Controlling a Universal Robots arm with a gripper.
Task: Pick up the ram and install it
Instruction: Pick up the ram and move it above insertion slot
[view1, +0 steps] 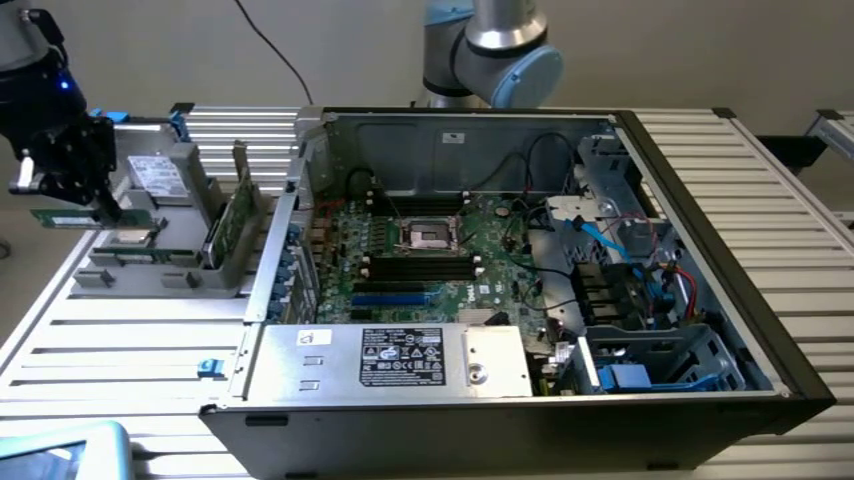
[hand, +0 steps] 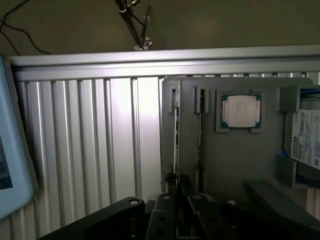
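Observation:
My gripper (view1: 64, 203) hangs at the exterior view's far left, over the left end of the grey parts holder (view1: 147, 270). It is shut on the ram (view1: 67, 217), a thin green stick that lies level just under the fingers. In the wrist view the ram (hand: 176, 142) shows edge-on as a thin line running out from the gripper (hand: 175, 192) along a narrow slot of the holder (hand: 235, 165). Whether its lower edge still touches the holder I cannot tell. The black memory slots (view1: 420, 265) sit on the motherboard inside the open computer case (view1: 747, 300), far to the exterior view's right of the gripper.
The holder also carries a processor chip (hand: 241, 111), a larger green card with a metal bracket (view1: 238, 225) standing upright, and a hard drive (view1: 158, 175). A pale blue device (view1: 54, 450) lies at the table's near left corner. The power supply box (view1: 387, 355) fills the left half of the case's front.

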